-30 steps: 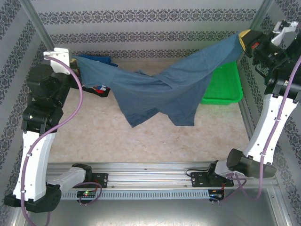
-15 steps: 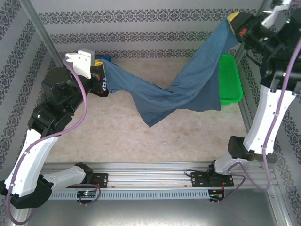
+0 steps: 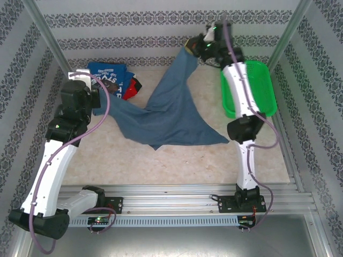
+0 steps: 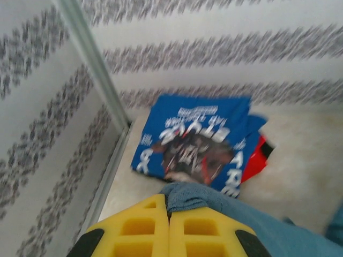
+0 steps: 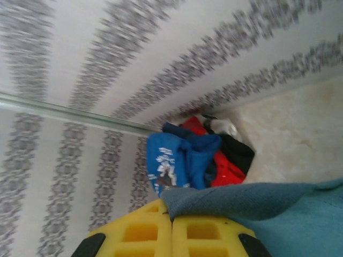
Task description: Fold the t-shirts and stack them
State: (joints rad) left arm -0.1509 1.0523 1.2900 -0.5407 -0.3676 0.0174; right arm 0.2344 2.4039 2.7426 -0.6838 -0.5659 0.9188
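The plain slate-blue t-shirt is stretched between my two grippers, and its lower part drapes onto the table. My left gripper is shut on one corner at the left; in the left wrist view the yellow jaws pinch a bunched cloth edge. My right gripper holds the other corner up high at the back centre, jaws shut on the cloth. A folded bright blue t-shirt with white lettering tops a pile at the back left, with red and black ones beside it.
A green mesh basket stands at the back right, beside the right arm. Patterned walls close in the back and both sides, with metal posts at the corners. A rail runs along the near edge.
My right gripper has swung from the far right corner to the back centre with its shirt corner. The left gripper has moved a little nearer and lower. The shirt has sagged onto the table.
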